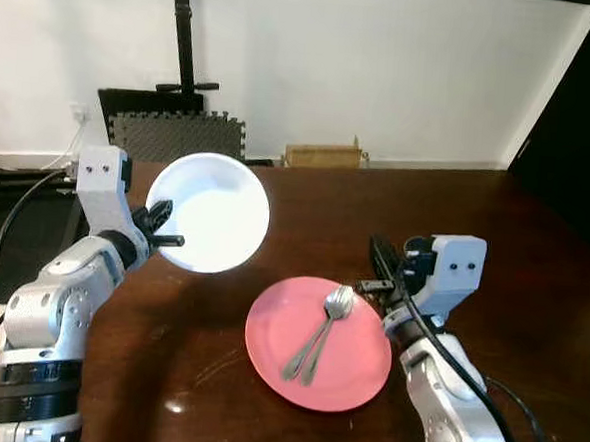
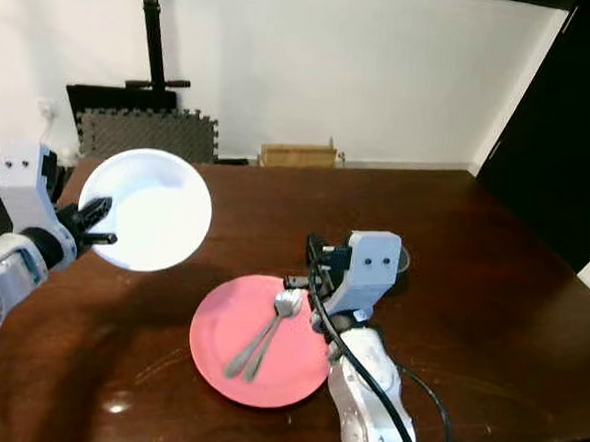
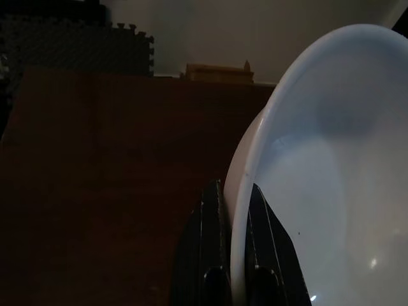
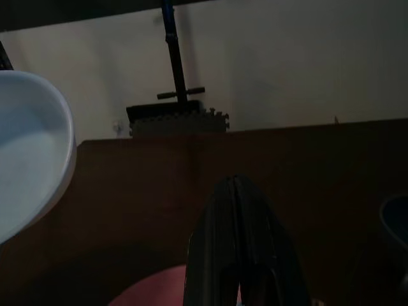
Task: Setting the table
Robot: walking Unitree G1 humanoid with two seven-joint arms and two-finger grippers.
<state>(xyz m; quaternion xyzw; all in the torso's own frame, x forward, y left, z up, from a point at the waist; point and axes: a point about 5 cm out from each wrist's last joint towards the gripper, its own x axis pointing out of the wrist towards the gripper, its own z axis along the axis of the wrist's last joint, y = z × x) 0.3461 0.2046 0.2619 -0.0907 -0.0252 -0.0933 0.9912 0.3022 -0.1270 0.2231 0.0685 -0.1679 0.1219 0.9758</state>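
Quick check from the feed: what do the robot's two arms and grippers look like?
Both arms are silver-grey, jointed segments with boxy white wrist housings, each showing two small dark dots. A black cable runs along each arm. The left gripper and the right gripper each have two long black fingers.

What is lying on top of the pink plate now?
A metal fork and a metal spoon lie side by side on the pink plate, heads toward the right gripper. Whatever is under the fork and spoon is covered.

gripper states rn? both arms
Left gripper: closed on the rim of the white bowl, held tilted above the table.
Right gripper: closed, holding nothing, beside the pink plate.
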